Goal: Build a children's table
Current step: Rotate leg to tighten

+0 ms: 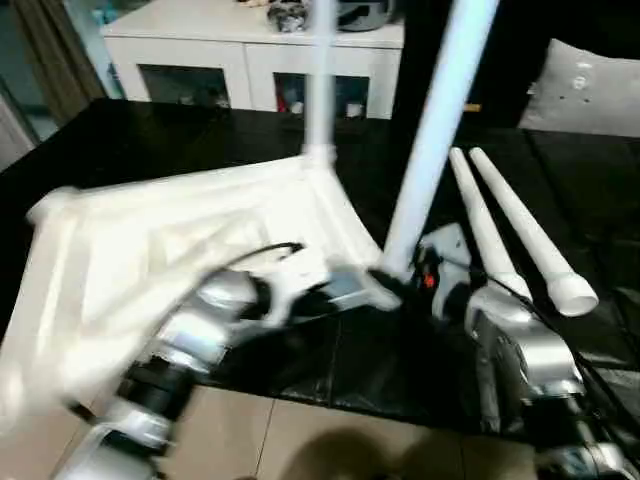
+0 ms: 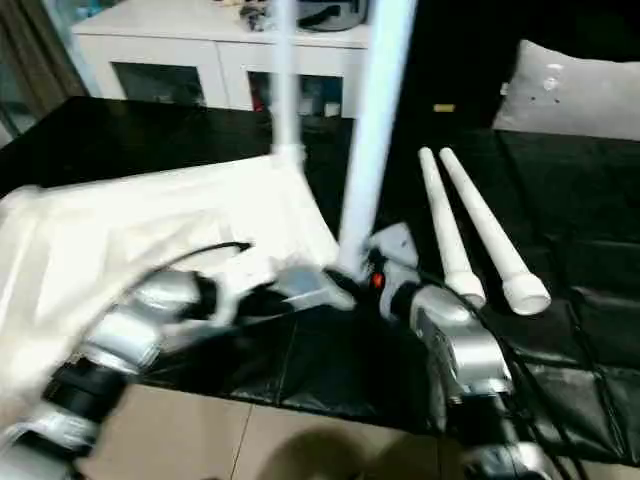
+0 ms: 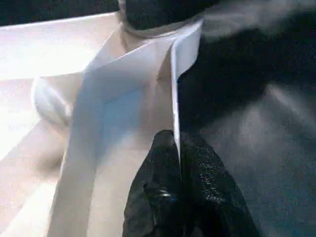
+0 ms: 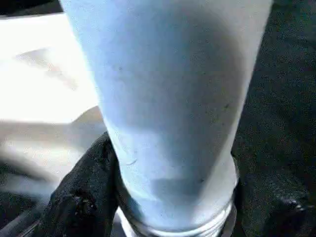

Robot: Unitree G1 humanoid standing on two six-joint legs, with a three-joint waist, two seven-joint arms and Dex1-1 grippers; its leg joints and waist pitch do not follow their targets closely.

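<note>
Children's table top [image 1: 150,260], white plastic, rectangular, lies underside-up on the black surface [image 1: 150,140], near edge lifted; four long round tapered white legs counted: one upright leg [image 1: 320,80] stands in the far corner socket, one tilted leg [image 1: 440,110] rises from the near right corner, two loose legs [image 1: 510,230] lie side by side on the black surface to the right. Left gripper [image 3: 178,163] has its black fingers pinched together on a thin white rib of the top near a corner socket; right gripper [image 4: 163,197] is clamped around the base of the tilted leg; white cabinet with glass doors [image 1: 250,60] stands behind.
</note>
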